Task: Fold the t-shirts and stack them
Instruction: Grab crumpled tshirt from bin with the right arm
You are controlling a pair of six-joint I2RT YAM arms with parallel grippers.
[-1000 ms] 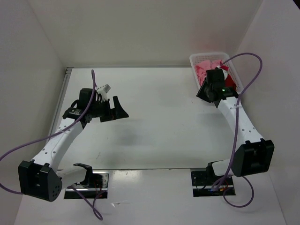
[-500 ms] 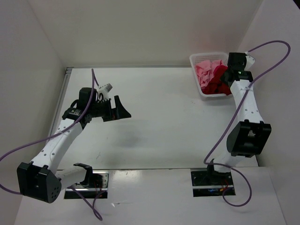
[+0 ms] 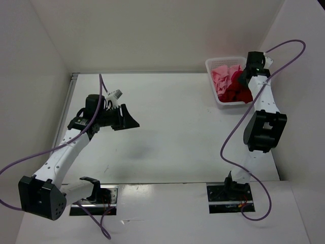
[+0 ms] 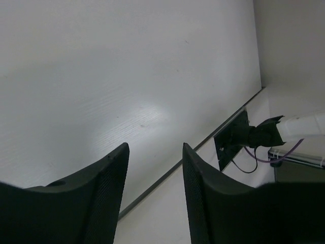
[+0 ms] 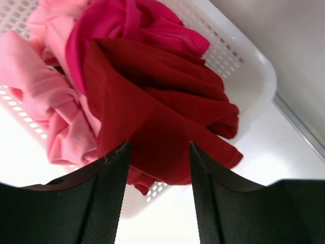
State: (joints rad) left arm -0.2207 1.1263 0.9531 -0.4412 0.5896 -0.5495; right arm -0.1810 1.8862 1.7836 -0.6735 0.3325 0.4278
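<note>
right end effector (image 5: 158, 151) released over crumpled dark red cloth t-shirt (image 5: 162, 101) in far-right white mesh basket (image 5: 245, 67); left end effector (image 4: 155, 152) released.

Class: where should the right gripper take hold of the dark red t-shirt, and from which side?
Probably the raised fold along the top of the dark red t-shirt, coming down from above with the right gripper. It lies crumpled uppermost in the white basket, whose walls block a sideways approach.

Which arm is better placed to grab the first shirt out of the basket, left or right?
Right, probably. The right gripper hangs open directly over the dark red shirt in the white basket, while the left gripper is open over the table, far across from it.
</note>
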